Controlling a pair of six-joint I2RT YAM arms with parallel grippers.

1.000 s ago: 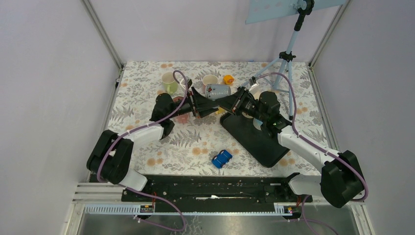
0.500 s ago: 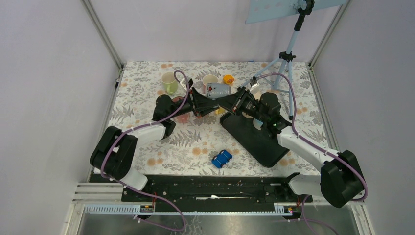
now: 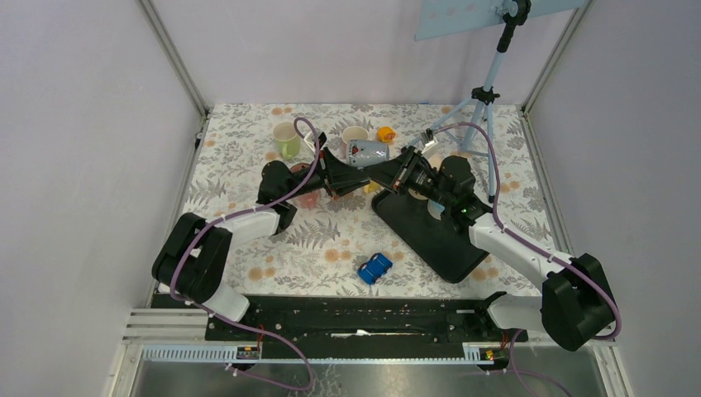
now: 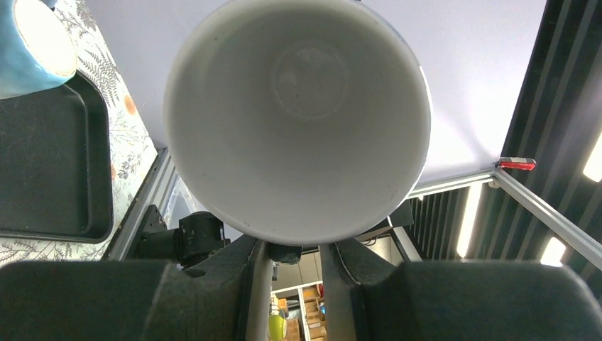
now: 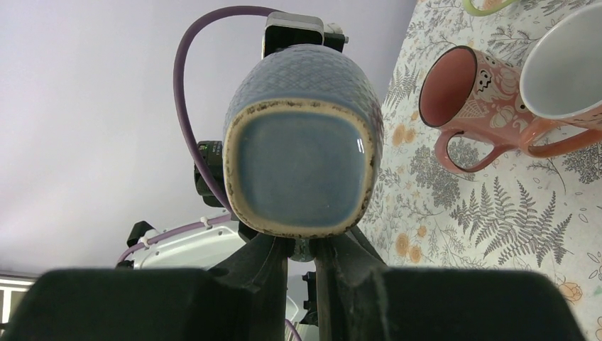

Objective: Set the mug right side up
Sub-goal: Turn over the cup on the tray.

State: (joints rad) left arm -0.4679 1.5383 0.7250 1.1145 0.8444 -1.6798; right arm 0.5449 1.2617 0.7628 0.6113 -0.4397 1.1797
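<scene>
The blue-grey mug (image 3: 369, 153) lies on its side up in the air, between the two grippers. Its flat bottom faces the right gripper (image 5: 302, 250). The right jaws are squeezed tight together just under the mug and hold it up. The mug's white open mouth faces the left gripper (image 4: 289, 254). The left jaws sit just under the rim with only a small gap between them. Something dark is in that gap, but I cannot tell if they pinch it. To the right of the right jaws, down on the flowery cloth (image 5: 497, 213), are a pink mug (image 5: 465, 106) and a white mug (image 5: 568, 67), close together. To the left of the left jaws is a black tray (image 4: 50, 163) with a light blue mug (image 4: 28, 42) on it. Nearer the arms' bases lies a blue toy car (image 3: 375, 267)
</scene>
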